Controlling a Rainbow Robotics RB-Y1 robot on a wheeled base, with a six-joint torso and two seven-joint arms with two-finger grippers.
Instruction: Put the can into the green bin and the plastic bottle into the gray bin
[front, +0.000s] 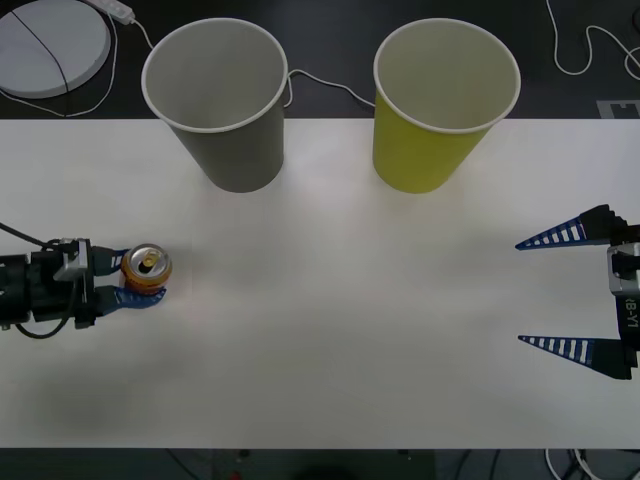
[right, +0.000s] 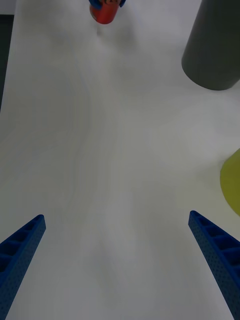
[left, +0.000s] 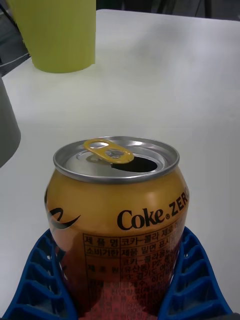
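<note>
The left gripper (front: 140, 282) squeezes the opened Coke Zero can (front: 147, 267), upright just above the white table (front: 350, 320), far from the green bin (front: 440, 110). If tipped, leftover drink might spill. The right gripper (front: 565, 290) waits, fingers wide apart.

There is one can (front: 147, 268), and it is held upright just above the one white table (front: 350, 330), to the robot's left of both bins and nearer to the robot than they are. There are two cup-shaped bins: one gray bin (front: 222, 100) at the far edge of the table, closer to the can, and one green bin (front: 440, 105) just beside it, farther from the can. There are two grippers: the left gripper (front: 135, 283) around the can, and the right gripper (front: 545, 292) at the opposite side of the table, well apart from the can. Each gripper has two blue fingers.
</note>
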